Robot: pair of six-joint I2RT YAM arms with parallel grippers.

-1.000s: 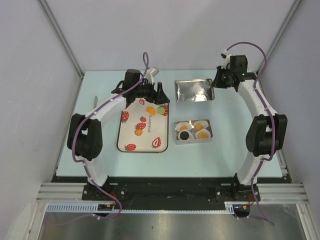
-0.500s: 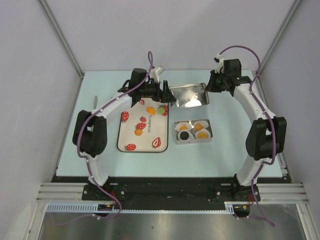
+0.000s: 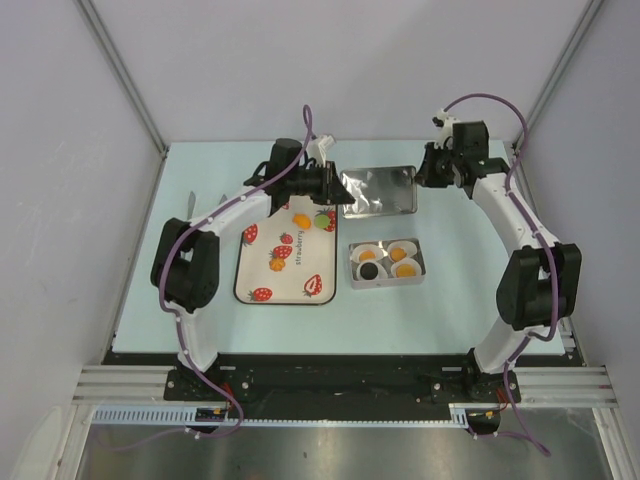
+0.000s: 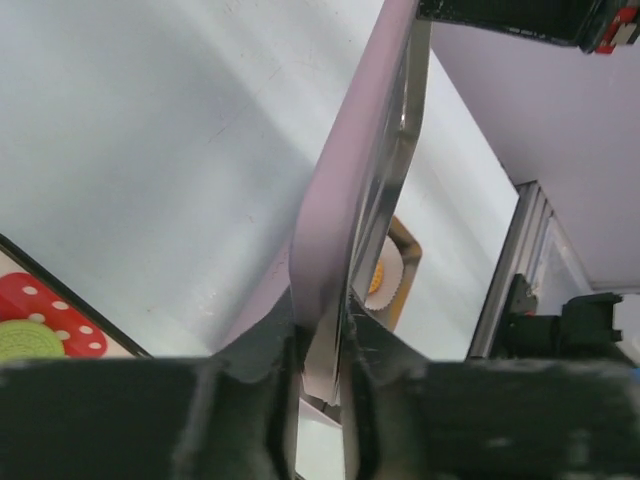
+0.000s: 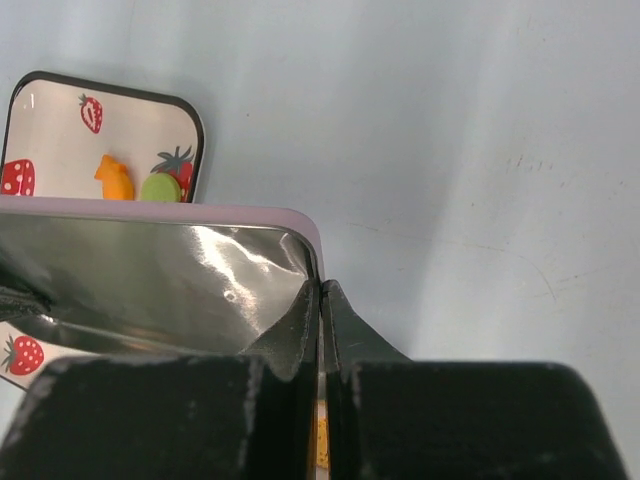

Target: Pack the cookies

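Observation:
Three orange cookies (image 3: pixel 398 254) and one black cookie (image 3: pixel 369 270) lie in white paper cups inside a small rectangular tin (image 3: pixel 352 264) at the table's middle. Behind it a shiny silver lid (image 3: pixel 380 190) with a lilac outside hangs above the table, gripped from both ends. My left gripper (image 3: pixel 345 197) is shut on its left edge, the rim (image 4: pixel 370 180) pinched between the fingers. My right gripper (image 3: pixel 418 178) is shut on the right edge, beside the shiny inner face (image 5: pixel 150 270). Past the lid, one orange cookie (image 4: pixel 379 275) shows in the left wrist view.
A white strawberry-print tray (image 3: pixel 285 262) lies left of the tin, with an orange piece (image 3: pixel 301 220) and a green piece (image 3: pixel 322 221) at its far end. Both also show in the right wrist view, orange piece (image 5: pixel 115 178) and green piece (image 5: pixel 160 187). Lilac walls enclose the table.
The right gripper carried the lid leftward. The left gripper swung right to meet it and closed on the lid's left edge, so both now hold it.

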